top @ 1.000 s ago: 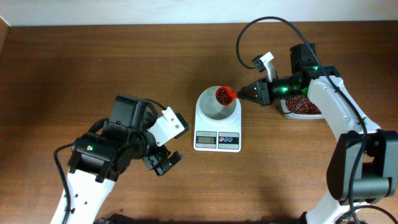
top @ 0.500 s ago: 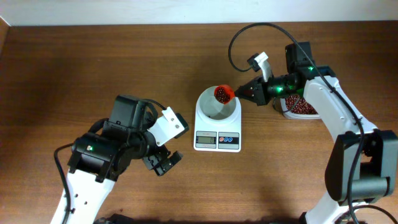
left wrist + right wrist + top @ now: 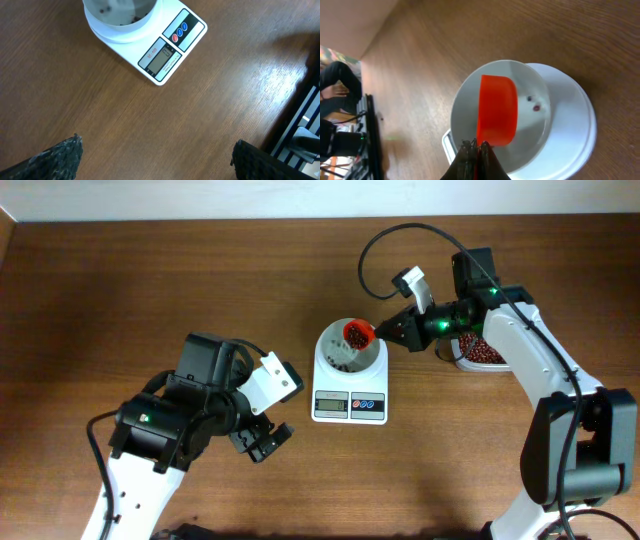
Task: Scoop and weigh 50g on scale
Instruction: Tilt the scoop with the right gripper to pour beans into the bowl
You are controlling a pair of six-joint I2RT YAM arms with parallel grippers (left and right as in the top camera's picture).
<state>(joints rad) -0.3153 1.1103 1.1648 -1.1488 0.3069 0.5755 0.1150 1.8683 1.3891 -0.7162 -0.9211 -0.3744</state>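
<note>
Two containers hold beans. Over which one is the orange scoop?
Over the round white bowl on the scale, not the clear tub beside it. The right pincer holds the scoop there.

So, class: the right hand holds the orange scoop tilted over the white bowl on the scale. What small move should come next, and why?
Probably roll the right hand a little more, so the orange scoop empties into the bowl. The scoop sits tilted above the bowl on the scale, and only a few beans lie in the bowl.
</note>
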